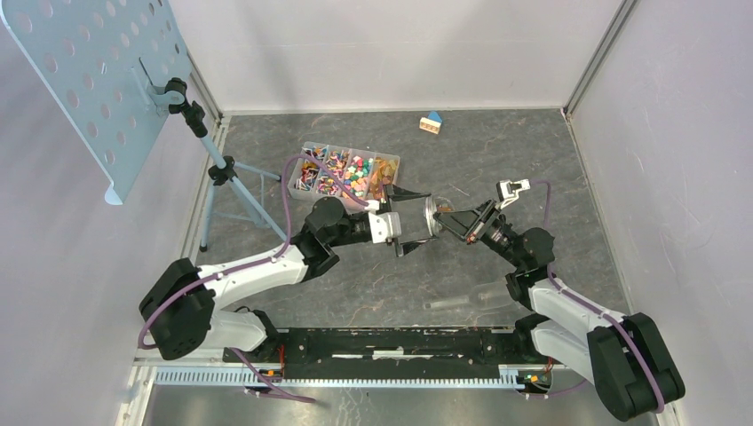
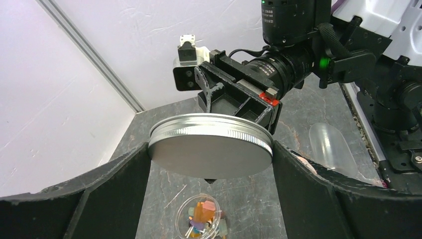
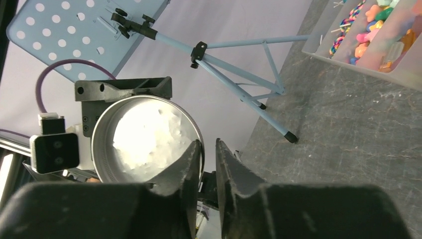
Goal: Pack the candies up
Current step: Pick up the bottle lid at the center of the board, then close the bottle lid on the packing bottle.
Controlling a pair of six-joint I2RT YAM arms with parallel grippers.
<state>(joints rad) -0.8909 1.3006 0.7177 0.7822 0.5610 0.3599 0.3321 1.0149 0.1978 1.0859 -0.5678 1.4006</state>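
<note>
Left wrist: round matte-metal lid (image 2: 199, 160) clamped across the left hand (image 2: 211, 148); whether the right hand (image 3: 208, 145) grips, unclear.

Silver lid (image 2: 211, 152), multicoloured candies (image 1: 353, 169), grey marbled table (image 1: 506, 155), pale blue perforated music stand (image 1: 80, 75)

A pale-blue perforated music-stand plate (image 1: 89, 80) on its tripod (image 1: 233, 186) stands at ten o'clock. A blue-roofed toy house (image 1: 431, 123) sits at twelve, well apart from the clear compartment box (image 1: 393, 162) at eleven. A silver screw lid (image 1: 432, 216) is tilted on edge near centre. A clear container (image 1: 475, 300) lies at five.
</note>
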